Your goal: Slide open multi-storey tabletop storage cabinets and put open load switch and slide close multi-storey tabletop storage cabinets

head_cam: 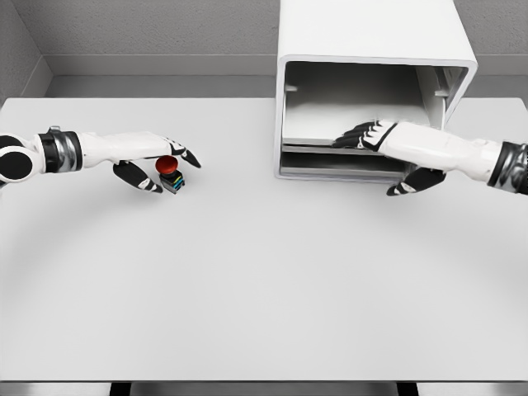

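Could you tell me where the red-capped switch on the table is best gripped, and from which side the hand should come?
Probably by the dark square body under the red cap, pinched across two opposite flat sides. The switch stands upright on the table, and its round cap looks harder to pinch. The left hand is already around it from the left and above, thumb on the near side, so that approach suits.

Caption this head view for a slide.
Left hand straddles red-capped load switch; right hand reaches into white storage cabinet.

One table, one storage cabinet, one red-capped load switch, and two hands: left hand, right hand.
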Robot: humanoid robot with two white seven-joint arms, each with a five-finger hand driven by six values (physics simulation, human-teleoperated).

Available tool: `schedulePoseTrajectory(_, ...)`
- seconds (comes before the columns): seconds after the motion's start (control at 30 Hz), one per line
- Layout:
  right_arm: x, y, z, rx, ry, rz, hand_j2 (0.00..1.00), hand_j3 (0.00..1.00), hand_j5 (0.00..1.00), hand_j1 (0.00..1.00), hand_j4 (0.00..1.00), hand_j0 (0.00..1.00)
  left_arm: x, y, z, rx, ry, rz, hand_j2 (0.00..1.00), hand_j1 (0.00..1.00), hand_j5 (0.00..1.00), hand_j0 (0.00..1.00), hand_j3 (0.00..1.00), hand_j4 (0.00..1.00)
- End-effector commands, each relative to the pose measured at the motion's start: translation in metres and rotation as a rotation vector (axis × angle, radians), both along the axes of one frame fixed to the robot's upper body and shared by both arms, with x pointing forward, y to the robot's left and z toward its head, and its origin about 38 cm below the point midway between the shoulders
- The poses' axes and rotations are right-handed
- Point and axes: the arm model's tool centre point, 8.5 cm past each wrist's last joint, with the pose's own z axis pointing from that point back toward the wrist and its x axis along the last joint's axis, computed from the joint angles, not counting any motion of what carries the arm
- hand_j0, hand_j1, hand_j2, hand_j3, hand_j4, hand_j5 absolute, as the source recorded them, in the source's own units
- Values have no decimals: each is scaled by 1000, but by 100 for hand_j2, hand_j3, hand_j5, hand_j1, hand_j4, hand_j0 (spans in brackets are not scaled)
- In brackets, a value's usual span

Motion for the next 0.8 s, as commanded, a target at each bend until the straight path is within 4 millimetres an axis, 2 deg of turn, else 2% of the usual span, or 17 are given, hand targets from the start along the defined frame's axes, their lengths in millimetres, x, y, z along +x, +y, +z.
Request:
schedulePoseTrajectory(0.0,-2,-3,4,-1,-4,-1,100,100,100,100,100,100,1,0,1,-6,1,4,70,70,70,70,70,70)
schedulePoseTrajectory(0.27,-25,3,3,-5,1,48,100,100,100,100,100,100,0,2,-1,0,4,7,66,66,66,66,66,66)
schedulePoseTrajectory(0.43,-35,5,8,-6,-10,71,100,100,100,100,100,100,0,3,-1,8,1,7,57,57,57,57,57,57)
schedulePoseTrajectory(0.63,-41,-11,11,-3,9,40,100,100,100,100,100,100,2,6,-2,18,2,14,49,49,49,49,49,49)
schedulePoseTrajectory(0.77,-47,-17,9,-19,21,35,100,100,100,100,100,100,3,6,0,16,-2,15,48,48,48,48,48,48)
